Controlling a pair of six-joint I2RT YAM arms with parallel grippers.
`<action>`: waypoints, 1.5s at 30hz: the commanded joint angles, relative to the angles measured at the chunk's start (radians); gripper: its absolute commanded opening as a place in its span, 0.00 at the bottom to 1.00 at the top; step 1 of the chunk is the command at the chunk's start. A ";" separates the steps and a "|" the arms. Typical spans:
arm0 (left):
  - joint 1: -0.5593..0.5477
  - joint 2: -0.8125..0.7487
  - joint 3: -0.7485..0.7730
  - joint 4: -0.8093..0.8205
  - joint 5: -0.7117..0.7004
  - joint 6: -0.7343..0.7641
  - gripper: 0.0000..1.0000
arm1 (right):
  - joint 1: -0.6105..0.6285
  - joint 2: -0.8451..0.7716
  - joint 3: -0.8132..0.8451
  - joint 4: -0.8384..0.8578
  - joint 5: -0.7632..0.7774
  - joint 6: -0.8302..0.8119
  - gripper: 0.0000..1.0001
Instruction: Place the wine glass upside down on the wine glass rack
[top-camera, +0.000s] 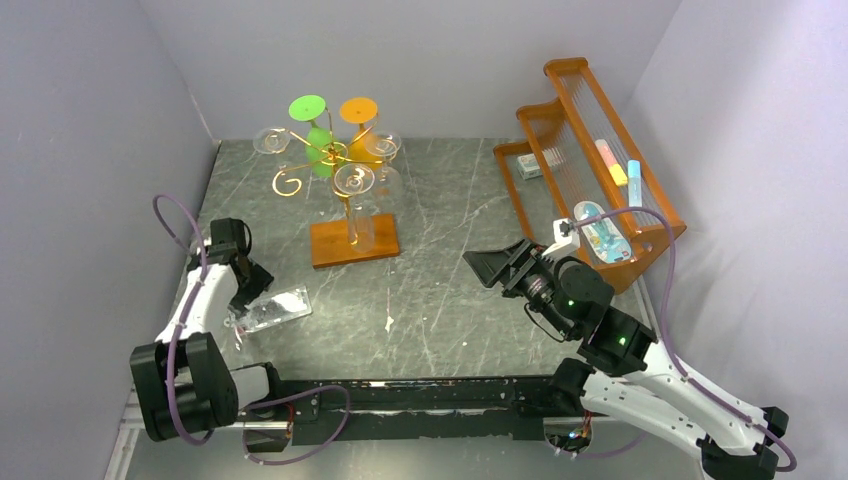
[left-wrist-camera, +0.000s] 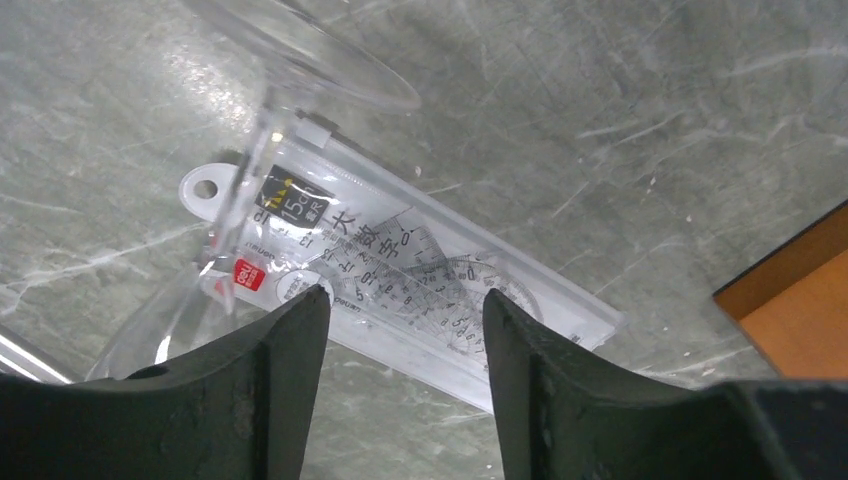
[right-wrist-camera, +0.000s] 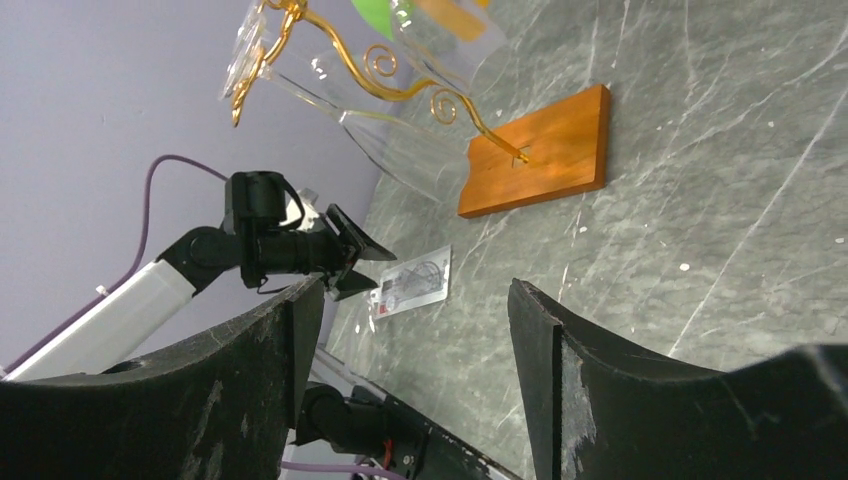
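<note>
While the wine glass (left-wrist-camera: 235, 200) lies ungrasped beside our left gripper (left-wrist-camera: 405, 310), we judge everything remains: grasp, invert, hang on the wine glass rack (top-camera: 340, 245). That gripper and our right gripper (right-wrist-camera: 415, 290) both stand open, empty.

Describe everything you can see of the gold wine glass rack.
The wine glass rack is thin gold wire: curled scroll arms spread from a central pole set in a rectangular orange-brown wooden base. It stands upright on the grey marbled table, toward the back. Clear glasses, a green glass and an orange glass hang upside down from it.
</note>
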 joint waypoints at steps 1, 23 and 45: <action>0.005 0.032 -0.011 0.056 0.062 0.019 0.57 | 0.002 -0.010 -0.003 -0.001 0.042 -0.027 0.72; 0.046 -0.016 0.132 -0.105 -0.460 -0.163 0.90 | 0.002 0.110 0.137 -0.103 0.016 -0.049 0.71; 0.165 0.072 -0.027 0.221 -0.279 -0.110 0.95 | 0.002 0.241 0.179 -0.133 0.012 0.019 0.70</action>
